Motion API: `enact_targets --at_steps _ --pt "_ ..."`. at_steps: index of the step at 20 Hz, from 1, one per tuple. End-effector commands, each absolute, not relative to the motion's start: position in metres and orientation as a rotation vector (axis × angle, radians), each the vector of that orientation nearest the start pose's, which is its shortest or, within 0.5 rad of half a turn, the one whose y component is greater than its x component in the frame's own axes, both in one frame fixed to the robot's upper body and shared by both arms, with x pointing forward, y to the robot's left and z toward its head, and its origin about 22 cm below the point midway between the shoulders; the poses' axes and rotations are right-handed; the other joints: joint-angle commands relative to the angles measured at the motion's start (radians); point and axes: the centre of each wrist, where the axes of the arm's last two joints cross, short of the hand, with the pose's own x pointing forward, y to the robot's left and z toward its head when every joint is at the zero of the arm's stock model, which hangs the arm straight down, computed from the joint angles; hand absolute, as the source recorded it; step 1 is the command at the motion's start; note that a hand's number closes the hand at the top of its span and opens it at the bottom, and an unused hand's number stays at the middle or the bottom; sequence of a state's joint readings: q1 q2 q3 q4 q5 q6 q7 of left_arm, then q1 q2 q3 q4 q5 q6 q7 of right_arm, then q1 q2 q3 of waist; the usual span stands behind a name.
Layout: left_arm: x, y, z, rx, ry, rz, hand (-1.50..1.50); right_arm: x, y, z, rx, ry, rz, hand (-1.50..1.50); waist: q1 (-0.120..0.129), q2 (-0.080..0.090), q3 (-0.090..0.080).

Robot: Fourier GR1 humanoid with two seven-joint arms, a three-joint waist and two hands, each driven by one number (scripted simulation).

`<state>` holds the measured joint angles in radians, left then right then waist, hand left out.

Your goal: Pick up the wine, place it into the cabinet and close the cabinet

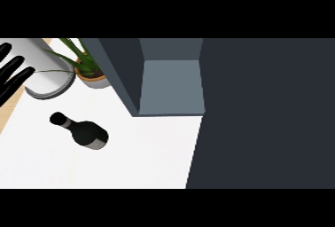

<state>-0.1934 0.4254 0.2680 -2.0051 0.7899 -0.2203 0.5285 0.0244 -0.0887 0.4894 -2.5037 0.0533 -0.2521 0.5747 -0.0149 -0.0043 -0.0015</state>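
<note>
Wine bottle (83,131) on white counter (131,164), open cabinet (171,86), left hand (12,75) raised

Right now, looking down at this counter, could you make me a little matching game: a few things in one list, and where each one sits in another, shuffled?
Things:
1. wine bottle
2. potted plant
3. left hand
4. cabinet

Places:
A. at the view's left edge, open, fingers up
B. standing on the white counter, apart from everything else
C. open, its inside showing, at the top middle
D. tucked between the grey canister and the cabinet's side

Pairs: 1-B, 2-D, 3-A, 4-C
</note>
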Motion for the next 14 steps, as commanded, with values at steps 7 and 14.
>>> enact_targets --at_steps 7,14 --pt "0.25 0.333 0.145 -0.412 -1.694 -0.205 -1.5 0.09 -0.177 0.218 0.229 -1.927 0.098 -1.5 -0.003 -0.001 -0.001" --pt "0.26 0.351 0.112 -0.36 -1.68 -0.186 -1.5 0.093 -0.177 0.212 0.237 -1.951 0.1 -1.5 -0.001 0.001 0.0"
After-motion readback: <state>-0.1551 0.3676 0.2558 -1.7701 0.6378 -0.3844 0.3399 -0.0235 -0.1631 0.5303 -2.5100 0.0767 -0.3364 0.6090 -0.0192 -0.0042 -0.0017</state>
